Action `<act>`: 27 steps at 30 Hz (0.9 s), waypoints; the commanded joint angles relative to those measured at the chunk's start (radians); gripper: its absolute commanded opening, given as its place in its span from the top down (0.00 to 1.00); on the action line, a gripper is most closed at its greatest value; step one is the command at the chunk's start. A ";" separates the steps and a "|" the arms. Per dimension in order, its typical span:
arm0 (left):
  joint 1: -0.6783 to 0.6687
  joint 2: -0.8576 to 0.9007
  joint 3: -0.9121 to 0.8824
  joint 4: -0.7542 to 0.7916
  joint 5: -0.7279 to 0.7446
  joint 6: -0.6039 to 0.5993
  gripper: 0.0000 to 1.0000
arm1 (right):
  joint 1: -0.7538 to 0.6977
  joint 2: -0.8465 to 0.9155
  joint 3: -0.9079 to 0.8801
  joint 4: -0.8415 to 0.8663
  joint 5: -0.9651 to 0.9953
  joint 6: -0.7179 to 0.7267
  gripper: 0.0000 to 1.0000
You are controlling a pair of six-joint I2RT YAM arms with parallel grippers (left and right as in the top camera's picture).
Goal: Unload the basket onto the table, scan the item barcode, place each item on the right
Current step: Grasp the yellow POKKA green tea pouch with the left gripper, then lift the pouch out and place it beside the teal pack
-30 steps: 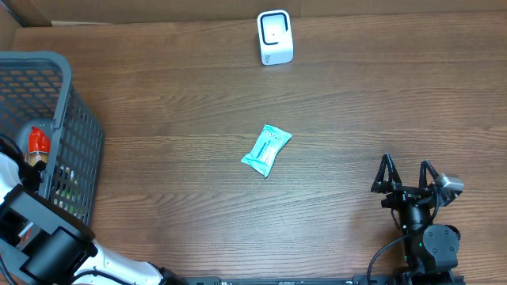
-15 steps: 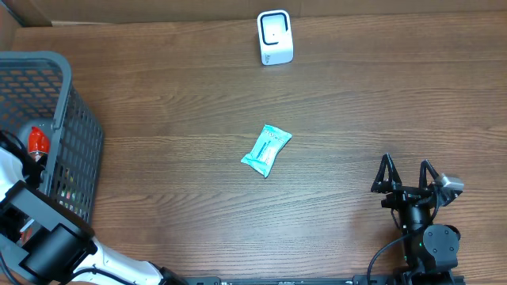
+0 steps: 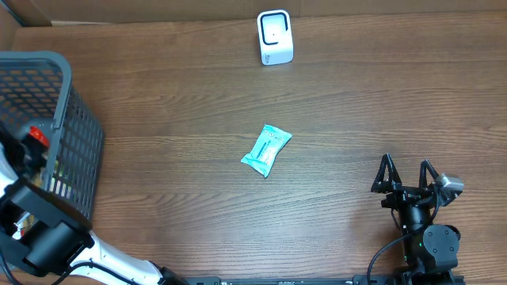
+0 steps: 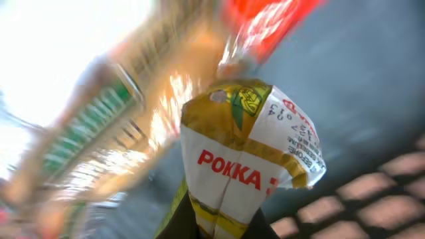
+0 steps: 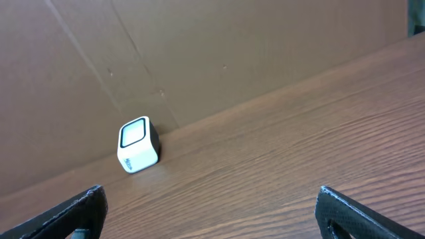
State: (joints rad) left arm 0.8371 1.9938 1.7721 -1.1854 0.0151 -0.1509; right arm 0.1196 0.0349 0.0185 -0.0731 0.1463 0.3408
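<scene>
The pouch (image 4: 246, 153), yellow and white with "POKKA" in red letters, fills the left wrist view. Its lower end is pinched in the left gripper (image 4: 219, 224), whose dark fingers show at the bottom edge. The jaws, wider a second ago, have now clamped on it. Behind the pouch the view is blurred, with bright packaging, something red above and grey mesh to the right.

In the overhead view this takes place inside the grey basket (image 3: 71, 134) at the table's left edge, where the left arm (image 3: 43, 241) reaches in. The arm sits a little farther up the frame than a second ago. The red patch (image 3: 36, 134) beside it has stayed in place; I cannot tell whether that patch belongs to the pouch.

The rest is unchanged. A teal packet (image 3: 266, 150) lies flat mid-table (image 3: 198, 95), well apart from the basket. The white scanner (image 3: 275, 37) stands upright at the far edge, against the cardboard wall (image 5: 199, 53). The right gripper (image 3: 407, 176) rests near the front right corner with its jaws spread wide and nothing between them.
</scene>
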 commanded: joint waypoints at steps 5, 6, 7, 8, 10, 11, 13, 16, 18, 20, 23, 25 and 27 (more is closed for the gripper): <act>-0.027 -0.029 0.504 -0.126 0.019 -0.006 0.96 | 0.005 -0.002 -0.010 0.004 0.010 0.006 0.00; -0.032 -0.029 0.555 -0.143 0.021 -0.006 0.96 | 0.005 -0.002 -0.010 0.004 0.010 0.006 0.00; -0.041 -0.029 0.612 -0.163 0.023 -0.006 0.96 | 0.005 -0.002 -0.010 0.004 0.010 0.006 0.00; -0.051 -0.029 0.657 -0.177 0.033 -0.006 0.96 | 0.005 -0.002 -0.010 0.004 0.010 0.006 0.00; -0.078 -0.029 0.743 -0.202 0.071 -0.008 0.96 | 0.005 -0.002 -0.010 0.004 0.010 0.006 0.00; -0.093 -0.029 0.776 -0.208 0.095 -0.011 0.96 | 0.005 -0.002 -0.010 0.004 0.010 0.006 0.00; -0.132 -0.038 0.834 -0.222 0.153 -0.014 0.96 | 0.005 -0.002 -0.010 0.004 0.010 0.006 0.00; -0.228 -0.067 0.883 -0.234 0.241 -0.013 0.96 | 0.005 -0.002 -0.010 0.004 0.010 0.006 0.00; -0.304 -0.087 0.887 -0.246 0.273 -0.013 0.96 | 0.005 -0.002 -0.010 0.004 0.010 0.006 0.00; -0.404 -0.098 0.887 -0.273 0.282 -0.006 0.96 | 0.005 -0.002 -0.010 0.004 0.010 0.006 0.00; -0.544 -0.096 0.880 -0.328 0.282 -0.006 0.96 | 0.005 -0.002 -0.010 0.004 0.010 0.006 0.00; -0.627 -0.091 0.857 -0.352 0.281 -0.005 0.96 | 0.005 -0.002 -0.010 0.004 0.010 0.006 0.00; -0.694 -0.079 0.830 -0.378 0.281 -0.005 0.96 | 0.005 -0.002 -0.010 0.004 0.010 0.006 0.00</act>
State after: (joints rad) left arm 0.1978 1.9419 2.6175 -1.5505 0.2672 -0.1547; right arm 0.1196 0.0357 0.0185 -0.0723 0.1463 0.3408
